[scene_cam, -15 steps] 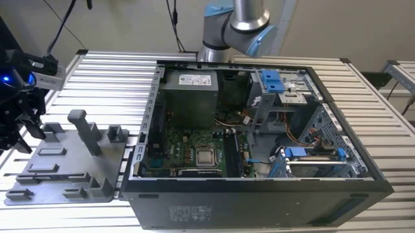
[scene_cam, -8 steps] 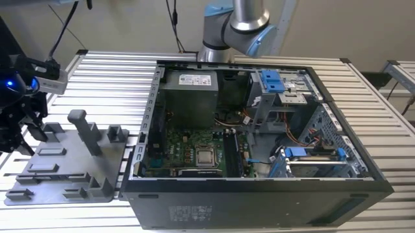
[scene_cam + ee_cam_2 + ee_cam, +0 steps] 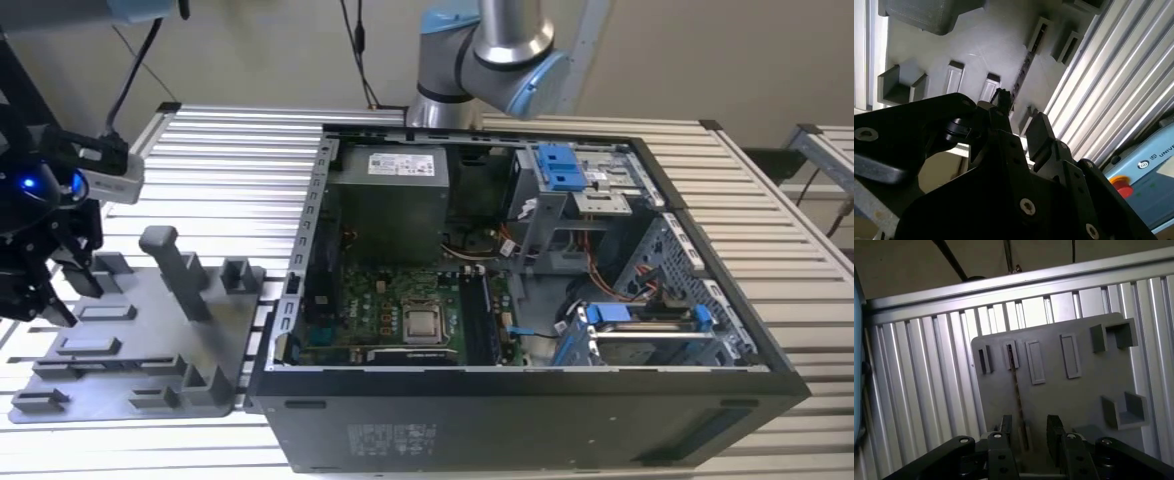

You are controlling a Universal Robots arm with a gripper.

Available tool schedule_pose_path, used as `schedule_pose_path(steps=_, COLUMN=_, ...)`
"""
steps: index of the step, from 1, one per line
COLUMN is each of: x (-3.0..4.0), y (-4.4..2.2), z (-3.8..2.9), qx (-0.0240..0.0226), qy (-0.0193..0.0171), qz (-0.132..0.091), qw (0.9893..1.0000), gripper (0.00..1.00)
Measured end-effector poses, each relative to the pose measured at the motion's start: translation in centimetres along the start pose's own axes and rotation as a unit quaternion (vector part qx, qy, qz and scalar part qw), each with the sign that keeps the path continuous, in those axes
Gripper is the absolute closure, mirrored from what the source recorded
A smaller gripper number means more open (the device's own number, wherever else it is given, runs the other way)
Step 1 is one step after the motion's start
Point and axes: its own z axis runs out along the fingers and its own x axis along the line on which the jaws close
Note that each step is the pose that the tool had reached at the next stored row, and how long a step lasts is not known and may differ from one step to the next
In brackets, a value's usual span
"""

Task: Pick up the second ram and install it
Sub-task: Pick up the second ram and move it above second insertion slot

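The second ram (image 3: 1016, 385) stands on its edge in a slot of the grey holder tray (image 3: 1074, 395), seen as a thin dark strip in both wrist views (image 3: 1026, 65). My gripper (image 3: 1030, 432) hangs open just above the tray, its two black fingers (image 3: 1054, 431) apart. The near end of the strip runs in between the fingers, close to one of them, and nothing is held. In the exterior view the gripper (image 3: 54, 300) hovers over the tray (image 3: 134, 350) at that view's left, away from the motherboard (image 3: 400, 320).
The open black computer case (image 3: 534, 420) lies in the middle of the slatted metal table (image 3: 227, 150), with drive cages and cables on the exterior view's right. A tall grey post (image 3: 171, 265) and other holders rise from the tray. The arm's base (image 3: 481, 50) stands behind the case.
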Motion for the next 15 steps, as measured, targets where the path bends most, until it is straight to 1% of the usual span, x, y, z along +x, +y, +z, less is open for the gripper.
schedule_pose_path(steps=12, x=-0.09, y=0.02, z=0.98, qx=0.0000, qy=0.0000, qz=0.000, qw=1.0000, gripper=0.58)
schedule_pose_path(steps=15, x=-0.12, y=0.08, z=1.32, qx=0.0002, qy=0.0000, qz=0.000, qw=1.0000, gripper=0.58)
